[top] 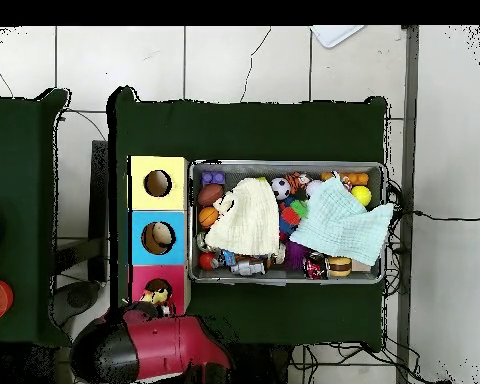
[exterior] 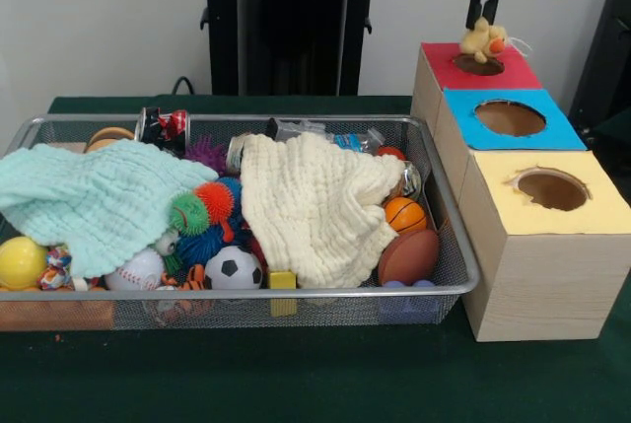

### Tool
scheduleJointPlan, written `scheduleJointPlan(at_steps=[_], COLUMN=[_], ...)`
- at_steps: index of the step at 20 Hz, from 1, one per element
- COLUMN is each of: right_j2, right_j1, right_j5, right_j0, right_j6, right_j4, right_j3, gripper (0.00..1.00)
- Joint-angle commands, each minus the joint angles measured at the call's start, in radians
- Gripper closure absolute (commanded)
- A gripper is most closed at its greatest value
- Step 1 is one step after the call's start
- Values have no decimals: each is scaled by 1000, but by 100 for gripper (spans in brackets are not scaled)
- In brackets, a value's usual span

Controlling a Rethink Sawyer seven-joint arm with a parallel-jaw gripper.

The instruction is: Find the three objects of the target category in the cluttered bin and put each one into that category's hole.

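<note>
My gripper (exterior: 485, 21) hangs over the red-surrounded hole (exterior: 463, 69) at the far end of the pale wooden box (exterior: 532, 275). It is shut on a small yellow plush toy (exterior: 483, 41) with an orange beak, whose underside sits right at the hole's mouth. In the overhead view the gripper (top: 159, 293) and toy are over the red hole (top: 156, 288). The wire mesh bin (exterior: 463, 275) lies beside the box, full of clutter. A small orange and black striped thing (exterior: 194, 275), perhaps the tiger, lies at the bin's front edge. No monkey shows.
A mint cloth (exterior: 99, 201) and a cream cloth (exterior: 315, 206) cover much of the bin. Spiky balls (exterior: 202, 208), a soccer ball (exterior: 234, 267), a baseball (exterior: 136, 270), a football (exterior: 408, 255) and cans lie around them. The blue (exterior: 510, 117) and yellow (exterior: 552, 188) holes lie nearer the camera.
</note>
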Motion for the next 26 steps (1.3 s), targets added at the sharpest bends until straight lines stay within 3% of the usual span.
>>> scheduleJointPlan(at_steps=[1, 5, 10, 11, 18, 20, 24, 26], right_j2=[-3, -3, -11, -15, -1, 8, 53, 79], right_j1=[97, 171, 190, 193, 180, 112, -115, -154], right_j5=[-49, -148, -137, -135, -119, -33, 259, 306], right_j0=[-38, -54, -55, -51, -56, -61, -138, -193], right_j6=[149, 148, 124, 121, 139, 116, 3, -69], right_j4=[-7, -31, -42, -42, -11, -7, 23, 14], right_j3=[-90, -79, -73, -72, -76, -62, -44, -50], gripper=[100, 100, 100, 0, 0, 0, 0, 0])
